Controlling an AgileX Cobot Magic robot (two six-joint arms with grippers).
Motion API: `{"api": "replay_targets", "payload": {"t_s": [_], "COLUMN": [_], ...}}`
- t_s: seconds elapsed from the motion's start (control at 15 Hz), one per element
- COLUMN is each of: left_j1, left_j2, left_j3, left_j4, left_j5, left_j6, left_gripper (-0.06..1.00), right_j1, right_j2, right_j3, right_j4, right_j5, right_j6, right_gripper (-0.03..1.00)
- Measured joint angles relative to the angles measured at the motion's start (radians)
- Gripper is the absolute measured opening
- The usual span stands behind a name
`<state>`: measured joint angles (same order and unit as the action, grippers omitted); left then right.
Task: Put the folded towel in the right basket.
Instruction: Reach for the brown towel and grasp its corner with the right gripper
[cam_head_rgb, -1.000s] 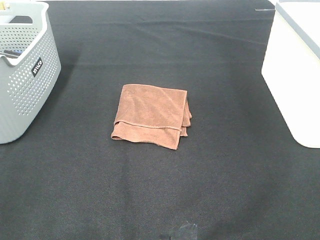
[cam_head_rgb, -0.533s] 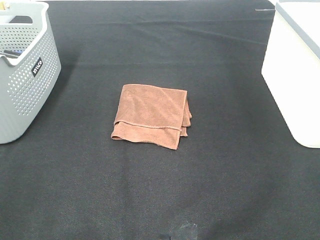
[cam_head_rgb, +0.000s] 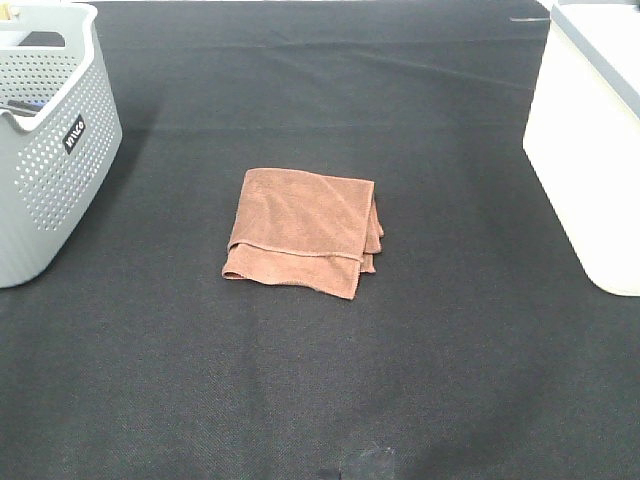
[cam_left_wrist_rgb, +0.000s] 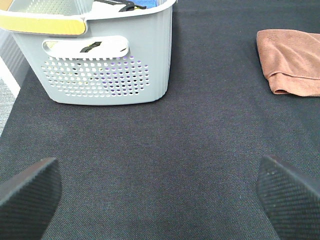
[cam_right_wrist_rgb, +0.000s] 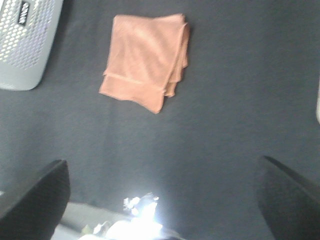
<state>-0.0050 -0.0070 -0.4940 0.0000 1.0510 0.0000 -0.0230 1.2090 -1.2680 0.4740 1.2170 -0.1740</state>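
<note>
A brown folded towel lies flat on the black table in the middle of the exterior view. It also shows in the left wrist view and in the right wrist view. The white right basket stands at the right edge of the table. My left gripper is open and empty, well short of the towel. My right gripper is open and empty, held high over the table with the towel ahead of it. Neither gripper shows in the exterior view.
A grey perforated basket with items inside stands at the left edge; it also shows in the left wrist view. The black cloth covers the table. A bright glare spot shows at the table's near edge.
</note>
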Motion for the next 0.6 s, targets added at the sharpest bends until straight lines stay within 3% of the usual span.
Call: {"api": "replay_targets", "payload": {"t_s": [0.07,0.33,0.6], "left_j1": [0.0,0.0,0.0], "left_j2": [0.0,0.0,0.0], "left_j3": [0.0,0.0,0.0], "left_j4": [0.0,0.0,0.0], "left_j5": [0.0,0.0,0.0], "left_j6": [0.0,0.0,0.0], "left_gripper": [0.99,0.99,0.99], "right_j1": [0.026,0.217,0.245], "right_j2": [0.061,0.389,0.711], "right_j3": [0.0,0.0,-0.04], "right_j4": [0.003,0.084,0.177], "right_j5": [-0.014,-0.245,-0.372], "right_j6": [-0.001,-0.003,-0.077], "right_gripper": [0.96,0.96,0.96]}}
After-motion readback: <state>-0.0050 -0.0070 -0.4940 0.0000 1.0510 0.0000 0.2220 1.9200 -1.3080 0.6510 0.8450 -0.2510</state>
